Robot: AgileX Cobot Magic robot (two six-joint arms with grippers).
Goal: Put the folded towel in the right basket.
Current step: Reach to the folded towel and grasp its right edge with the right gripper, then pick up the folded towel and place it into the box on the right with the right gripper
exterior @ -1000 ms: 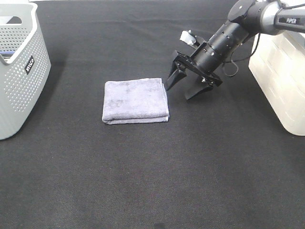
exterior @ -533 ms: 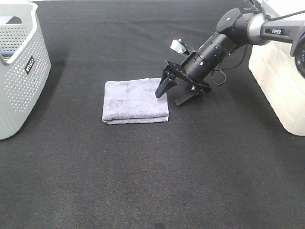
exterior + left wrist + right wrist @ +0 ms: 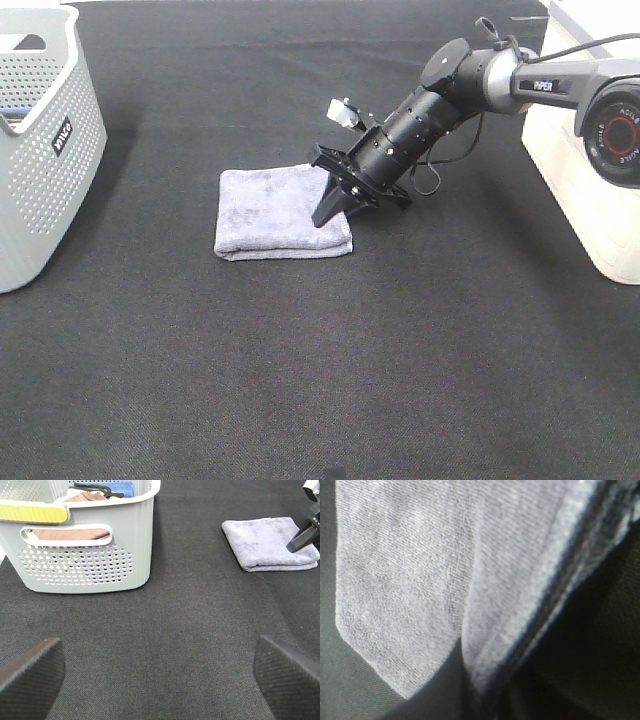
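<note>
The folded lilac-grey towel lies flat on the black table, left of centre. My right gripper is closing at the towel's right edge, with one black finger over the towel's top and the other at the edge. The right wrist view is filled by the towel from very close up. The towel also shows in the left wrist view, with a right finger on it. The white right basket stands at the right edge. My left gripper is open and empty, far from the towel.
A grey perforated basket stands at the far left, and the left wrist view shows it holding cloths and a hanger. Black cloth covers the table.
My right arm has moved left and down, from beside the towel's right edge onto it. The towel has not moved.
</note>
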